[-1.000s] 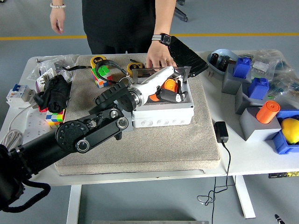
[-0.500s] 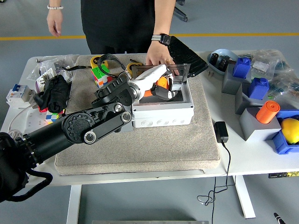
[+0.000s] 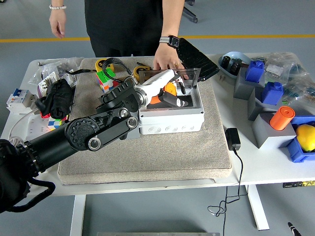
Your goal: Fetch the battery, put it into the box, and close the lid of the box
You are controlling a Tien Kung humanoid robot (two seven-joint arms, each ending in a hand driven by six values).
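A white box [image 3: 171, 120] sits open on the beige mat [image 3: 157, 152], its clear lid [image 3: 189, 74] standing up at the back. My left hand [image 3: 171, 96] reaches in from the lower left and hovers over the box's inside. Its black fingers [image 3: 173, 102] curl on the orange battery [image 3: 170, 89], which shows against the white palm. A person across the table rests a hand [image 3: 167, 61] on the box's back edge by the lid. The person's other hand [image 3: 57, 23] hangs at the top left. My right arm is out of view.
A Rubik's cube [image 3: 105, 78] and a yellow tape measure [image 3: 104, 63] lie behind my forearm. Black cloth [image 3: 59, 96] lies left, a black pad [image 3: 197, 58] behind the box, a power adapter [image 3: 232, 138] right of the mat. Grey and blue blocks, an orange cylinder [image 3: 282, 117] and a yellow ball [image 3: 306, 135] crowd the right.
My left hand has come down a little over the box with the battery, shifting slightly left. The person's hand stays at the lid.
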